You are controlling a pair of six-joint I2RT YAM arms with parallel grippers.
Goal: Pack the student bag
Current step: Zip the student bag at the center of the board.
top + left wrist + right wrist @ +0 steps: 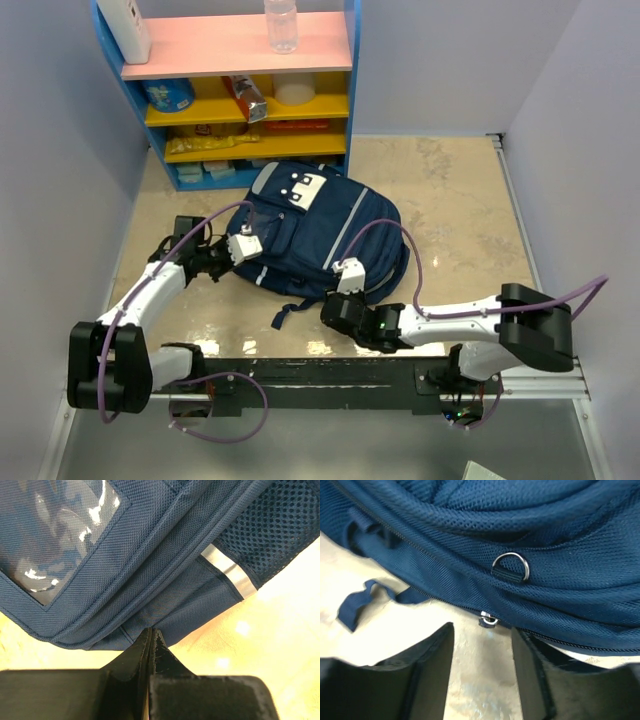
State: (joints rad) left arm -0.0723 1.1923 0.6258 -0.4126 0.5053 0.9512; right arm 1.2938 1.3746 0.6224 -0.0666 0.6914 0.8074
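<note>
The navy blue, grey-striped fabric backpack [318, 235] lies flat on the beige marbled tabletop [460, 200], before a blue shelf unit with pink and yellow boards [240, 100], pale walls [60, 150] around. At its hem the left gripper [151, 631] is pressed closed; the right gripper [482, 630] gapes by a silver zip pull [487, 620].

The student bag [300, 245] leaves the shelf [220, 45] boards above it open to reach.

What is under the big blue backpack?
The beige table shows all around the backpack, so the bag lies on it. Anything right beneath is covered by the fabric and cannot be seen.
</note>
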